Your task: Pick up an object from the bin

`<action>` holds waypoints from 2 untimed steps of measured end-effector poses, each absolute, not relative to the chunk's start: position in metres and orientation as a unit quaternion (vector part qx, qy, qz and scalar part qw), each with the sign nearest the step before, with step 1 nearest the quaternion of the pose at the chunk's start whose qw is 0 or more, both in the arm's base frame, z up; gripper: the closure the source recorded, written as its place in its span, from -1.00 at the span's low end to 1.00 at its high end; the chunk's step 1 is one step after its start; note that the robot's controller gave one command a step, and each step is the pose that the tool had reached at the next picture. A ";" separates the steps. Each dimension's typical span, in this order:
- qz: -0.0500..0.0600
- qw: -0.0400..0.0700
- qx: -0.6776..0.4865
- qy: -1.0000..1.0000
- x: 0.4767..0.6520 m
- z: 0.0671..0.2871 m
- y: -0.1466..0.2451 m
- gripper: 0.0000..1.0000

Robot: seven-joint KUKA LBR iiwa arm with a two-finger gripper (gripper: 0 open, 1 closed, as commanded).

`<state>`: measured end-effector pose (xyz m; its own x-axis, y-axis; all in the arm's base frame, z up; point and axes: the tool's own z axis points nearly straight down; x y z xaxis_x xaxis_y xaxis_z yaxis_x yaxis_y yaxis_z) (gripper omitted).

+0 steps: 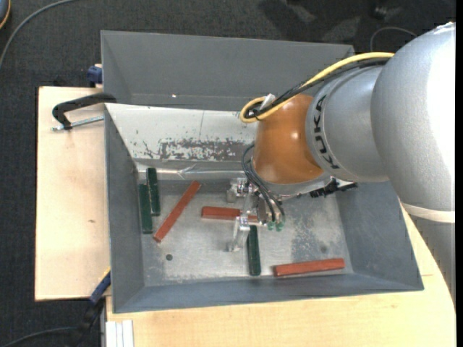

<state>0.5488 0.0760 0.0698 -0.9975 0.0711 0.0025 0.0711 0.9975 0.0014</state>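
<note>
Camera view from above has the claw low over the middle of the grey bin, hanging beneath the orange wrist cover of the arm that comes in from the right. Its metal parts show as pale, tangled shapes against the pale floor, and I cannot tell whether it is spread or pressed together. Nothing can be seen pinched in it.

The wrist cover and the big silver arm hide the bin's right rear part, and the dark cables under the cover blur the top of the claw.

Two things lie right at the claw. A short red-brown bar lies level on the floor to its left, with its right end running up under the metal. A dark green stick lies lengthwise toward the near wall, its upper end tucked beneath the claw. Whether the claw touches either cannot be made out.

Farther left a long orange-red stick lies on a slant, and beyond it two dark green sticks lie side by side by the left wall. A red bar rests along the near wall to the right, well apart from the claw.
</note>
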 end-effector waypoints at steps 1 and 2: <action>-0.001 0.000 -0.035 -0.999 0.550 0.071 0.077 -1.00; 0.000 -0.001 -0.035 -0.999 0.550 0.071 0.077 1.00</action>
<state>0.5497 0.0768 0.0707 -0.9976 0.0697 -0.0012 0.0697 0.9976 0.0008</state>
